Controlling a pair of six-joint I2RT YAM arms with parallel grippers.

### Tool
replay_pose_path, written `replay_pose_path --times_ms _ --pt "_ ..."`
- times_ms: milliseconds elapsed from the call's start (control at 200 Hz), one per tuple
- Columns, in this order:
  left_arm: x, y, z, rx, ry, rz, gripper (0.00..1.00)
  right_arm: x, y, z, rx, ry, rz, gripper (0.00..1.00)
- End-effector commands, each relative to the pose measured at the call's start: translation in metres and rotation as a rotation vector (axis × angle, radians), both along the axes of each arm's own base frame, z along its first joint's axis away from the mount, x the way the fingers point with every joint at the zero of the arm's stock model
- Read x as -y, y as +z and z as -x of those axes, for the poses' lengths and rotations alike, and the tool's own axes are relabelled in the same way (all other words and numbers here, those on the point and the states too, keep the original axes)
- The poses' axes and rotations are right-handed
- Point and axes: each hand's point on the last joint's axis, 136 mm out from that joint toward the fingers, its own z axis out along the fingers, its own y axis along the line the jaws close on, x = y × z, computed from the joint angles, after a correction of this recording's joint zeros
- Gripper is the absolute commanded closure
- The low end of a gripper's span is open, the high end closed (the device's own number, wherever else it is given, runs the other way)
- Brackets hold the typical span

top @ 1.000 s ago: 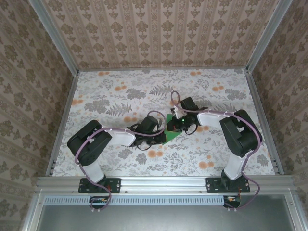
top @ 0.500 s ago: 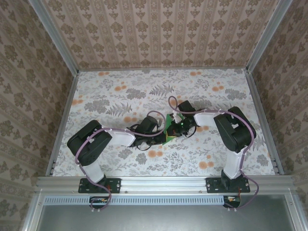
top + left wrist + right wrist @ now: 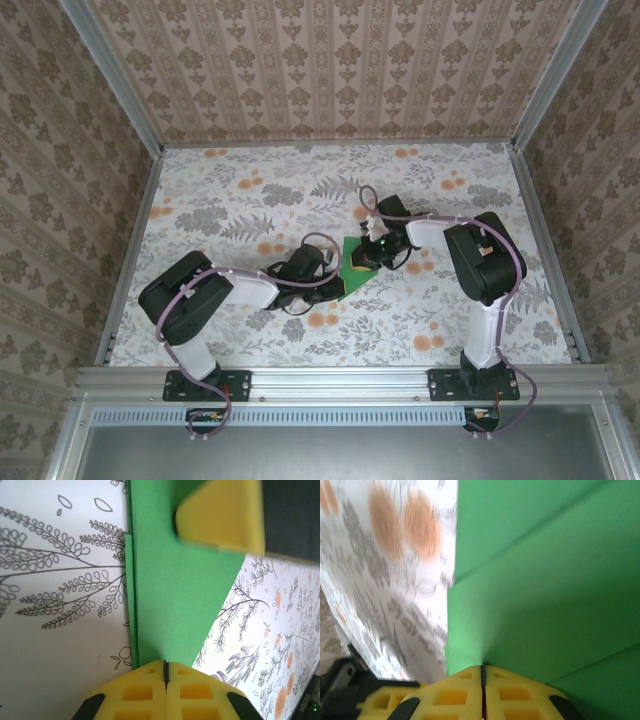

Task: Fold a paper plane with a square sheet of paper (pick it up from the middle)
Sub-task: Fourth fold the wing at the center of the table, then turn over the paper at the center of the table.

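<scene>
My right arm has pulled back toward the far side since a moment ago, uncovering more of the green paper (image 3: 351,273) lying mid-bench (image 3: 250,190). The right claw (image 3: 482,672) is barely open and the left claw (image 3: 165,669) closed, tips pressing the part-folded sheet, pinching nothing that I can see. I'd judge a crease is being flattened.

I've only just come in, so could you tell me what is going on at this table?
The left pincer and right pincer are folding a green paper sheet in the middle of the table. The left is shut and the right barely open, tips against the paper; pinching or pressing, I cannot tell. The sheet already carries folds and creases.
</scene>
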Motion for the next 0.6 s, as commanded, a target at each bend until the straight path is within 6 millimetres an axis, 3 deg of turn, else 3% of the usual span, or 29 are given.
replay_pose_path --times_ms 0,325,595 --pt "-0.049 -0.058 0.05 -0.229 -0.005 -0.208 1.0 0.031 -0.011 -0.046 0.079 -0.129 0.106 0.9" --pt "-0.045 -0.051 0.045 -0.199 -0.014 -0.198 1.0 0.071 -0.006 -0.099 0.12 -0.238 0.072 0.89" --pt "-0.029 -0.034 0.033 -0.142 -0.056 -0.162 1.0 0.081 0.034 -0.116 0.219 -0.263 0.046 0.87"
